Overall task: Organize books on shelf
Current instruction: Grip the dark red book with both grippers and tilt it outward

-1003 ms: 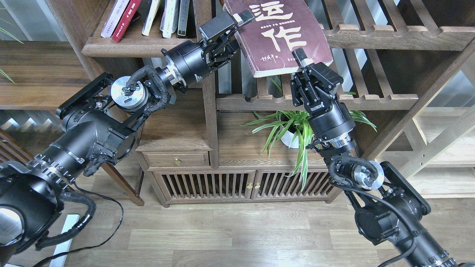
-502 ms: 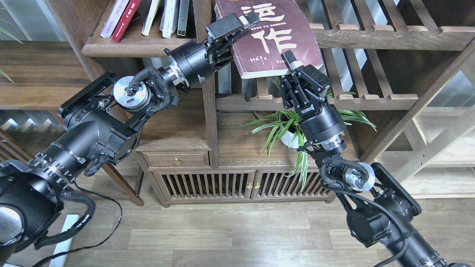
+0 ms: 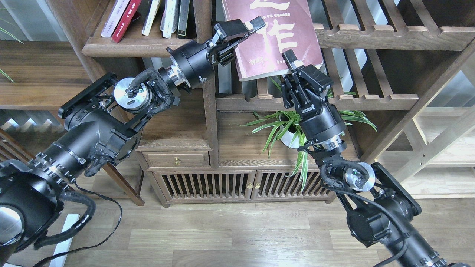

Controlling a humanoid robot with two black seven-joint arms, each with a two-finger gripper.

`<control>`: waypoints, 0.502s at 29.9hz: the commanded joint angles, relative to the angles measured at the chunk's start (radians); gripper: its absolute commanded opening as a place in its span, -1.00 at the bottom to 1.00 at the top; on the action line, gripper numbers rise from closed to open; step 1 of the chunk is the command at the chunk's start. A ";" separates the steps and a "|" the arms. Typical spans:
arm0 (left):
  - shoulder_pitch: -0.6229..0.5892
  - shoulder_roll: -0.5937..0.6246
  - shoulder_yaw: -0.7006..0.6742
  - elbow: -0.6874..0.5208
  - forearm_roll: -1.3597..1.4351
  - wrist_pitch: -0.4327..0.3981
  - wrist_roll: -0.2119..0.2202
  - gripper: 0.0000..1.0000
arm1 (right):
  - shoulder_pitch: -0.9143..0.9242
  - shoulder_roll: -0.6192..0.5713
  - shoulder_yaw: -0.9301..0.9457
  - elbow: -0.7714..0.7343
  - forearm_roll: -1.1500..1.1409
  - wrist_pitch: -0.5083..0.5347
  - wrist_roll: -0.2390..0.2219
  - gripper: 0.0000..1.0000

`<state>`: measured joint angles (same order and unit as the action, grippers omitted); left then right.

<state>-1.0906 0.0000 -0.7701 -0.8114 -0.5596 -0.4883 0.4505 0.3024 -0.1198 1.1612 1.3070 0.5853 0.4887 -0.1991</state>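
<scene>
Both arms reach up, jaws seemingly clamping the maroon book.

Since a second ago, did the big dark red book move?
Yes. The maroon book went left: its bottom edge now sits about as high above the slatted rack rail as before, and more of its top is out of view.

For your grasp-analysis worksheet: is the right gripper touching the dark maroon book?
Touching. The head view shows the right gripper with one finger lying flat on the cover of the dark maroon book at its lower edge.
</scene>
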 commanded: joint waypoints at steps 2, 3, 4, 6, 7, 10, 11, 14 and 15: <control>0.000 0.000 0.002 0.000 0.003 0.000 -0.003 -0.95 | -0.002 -0.001 0.011 -0.003 -0.001 0.000 0.004 -0.84; 0.000 0.000 0.003 0.000 0.003 0.000 -0.004 -0.95 | 0.000 -0.001 0.012 -0.006 -0.002 0.000 0.004 -0.71; 0.000 0.000 0.005 0.000 0.004 0.000 -0.004 -0.95 | -0.002 -0.006 0.015 -0.009 -0.004 0.000 0.006 -0.59; 0.000 0.000 0.009 0.000 0.004 0.000 -0.006 -0.95 | -0.003 -0.012 0.032 -0.012 -0.004 0.000 0.006 -0.30; 0.000 0.000 0.011 0.000 0.004 0.000 -0.006 -0.95 | -0.005 -0.012 0.049 -0.012 -0.004 0.000 0.006 -0.21; 0.000 0.000 0.014 0.001 0.007 0.000 -0.009 -0.95 | -0.006 -0.009 0.090 -0.014 -0.004 0.000 0.006 0.08; 0.000 0.000 0.017 0.001 0.007 0.000 -0.009 -0.95 | -0.005 -0.009 0.098 -0.014 -0.004 0.000 0.006 0.17; 0.000 0.000 0.022 0.001 0.007 0.000 -0.010 -0.95 | -0.005 -0.014 0.117 -0.015 -0.004 0.000 0.006 0.34; 0.000 0.000 0.022 0.001 0.007 0.000 -0.010 -0.95 | -0.005 -0.014 0.124 -0.018 -0.004 0.000 0.006 0.39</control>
<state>-1.0912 -0.0001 -0.7503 -0.8106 -0.5523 -0.4894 0.4409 0.2966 -0.1307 1.2661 1.2929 0.5813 0.4887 -0.1930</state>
